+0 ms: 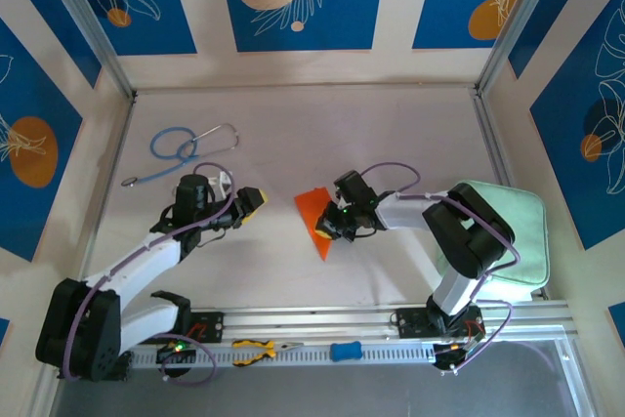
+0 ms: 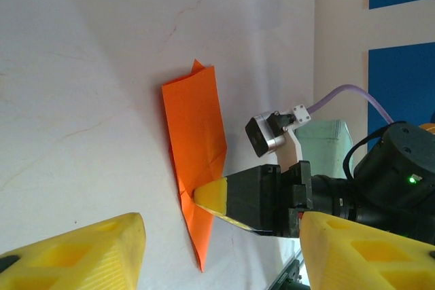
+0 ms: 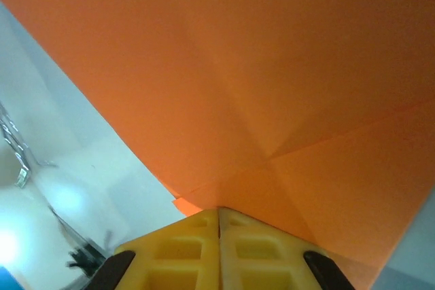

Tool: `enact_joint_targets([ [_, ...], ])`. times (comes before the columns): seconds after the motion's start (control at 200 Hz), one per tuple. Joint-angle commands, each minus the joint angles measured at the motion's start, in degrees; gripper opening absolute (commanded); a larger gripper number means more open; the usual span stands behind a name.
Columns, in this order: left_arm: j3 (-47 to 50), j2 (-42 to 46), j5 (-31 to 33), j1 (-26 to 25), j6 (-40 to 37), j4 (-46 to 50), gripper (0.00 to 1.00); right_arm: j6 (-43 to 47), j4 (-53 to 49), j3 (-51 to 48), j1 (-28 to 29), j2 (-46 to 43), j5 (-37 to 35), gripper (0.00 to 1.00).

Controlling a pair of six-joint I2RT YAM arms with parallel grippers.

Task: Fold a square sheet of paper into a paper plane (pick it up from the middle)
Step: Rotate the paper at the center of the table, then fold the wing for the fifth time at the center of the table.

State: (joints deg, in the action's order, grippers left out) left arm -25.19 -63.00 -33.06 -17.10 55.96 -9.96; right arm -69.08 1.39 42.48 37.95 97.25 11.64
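Yellow fingers (image 3: 177, 252) of the right gripper (image 3: 219, 212) were pinched shut on the folded orange paper (image 3: 272, 66); left gripper (image 2: 223, 230) hung half-open, empty.

The sheet of paper (image 1: 314, 214) is plain bright orange, with no print. The left end effector (image 1: 256, 200) and the right end effector (image 3: 219, 216) both have yellow fingers on black bodies. The arms (image 1: 137, 263) are white with black joints and lilac cables (image 1: 391, 165). The tabletop (image 1: 293, 124) is off-white with faint veins. The stethoscope (image 1: 174, 146) at far left has blue tubing. The pad (image 1: 513, 217) at right is pale green. The cream walls (image 1: 200, 7) carry blue panels (image 1: 332, 17) with white leaf outlines and orange discs.
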Motion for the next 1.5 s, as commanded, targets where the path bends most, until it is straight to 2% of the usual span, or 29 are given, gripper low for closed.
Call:
enact_joint_targets([
  [0.0, -1.48, -1.04, -1.22, 0.03, 0.75, -1.51, 0.59, -13.18, 3.53, -3.09, 1.90, 0.62, -4.86, 0.09],
  [0.11, -1.56, -2.36, -1.48, -0.55, 1.60, -3.32, 0.55, -21.54, 8.74, -4.89, 5.32, 0.37, -9.58, 0.09],
  [0.185, -1.94, -3.37, -1.49, -1.41, 1.87, -4.18, 0.52, -23.38, 8.75, -4.25, 7.39, -0.95, -12.84, 0.09],
  [0.28, -3.25, -4.87, -1.09, -2.82, 1.31, -3.97, 0.49, -19.47, 6.93, -2.42, 8.03, -4.25, -14.91, 0.12],
  [0.36, -4.94, -6.89, -0.58, -4.27, 0.40, -3.00, 0.45, -13.50, 1.55, -0.63, 6.43, -7.43, -14.83, 0.15],
  [0.455, -7.08, -10.15, 0.07, -6.67, -0.39, -2.83, 0.39, -6.96, -0.67, -1.30, 2.18, -10.10, -10.30, 0.16],
  [0.575, -10.85, -16.42, -0.19, -10.08, -1.11, -3.47, 0.31, -1.51, 2.00, -5.26, -2.73, -13.39, -6.42, 0.19],
  [0.74, -15.53, -25.23, -0.46, -13.95, -0.68, -5.99, 0.25, 4.86, 0.77, -5.48, -8.77, -12.69, 1.90, 0.20],
  [0.92, -18.25, -31.26, 2.08, -14.80, -1.19, -5.33, 0.23, 9.14, 0.17, -4.45, -10.07, -11.46, 5.33, 0.27],
  [1.155, -20.25, -35.90, 1.95, -14.85, -2.07, -5.78, 0.21, 13.24, -2.79, -0.92, -10.15, -7.41, 8.63, 0.35],
  [1.495, -16.74, -41.35, 2.10, -14.77, -1.46, -9.81, 0.17, 14.61, -6.38, 0.96, -10.16, -3.83, 8.05, 0.38],
])
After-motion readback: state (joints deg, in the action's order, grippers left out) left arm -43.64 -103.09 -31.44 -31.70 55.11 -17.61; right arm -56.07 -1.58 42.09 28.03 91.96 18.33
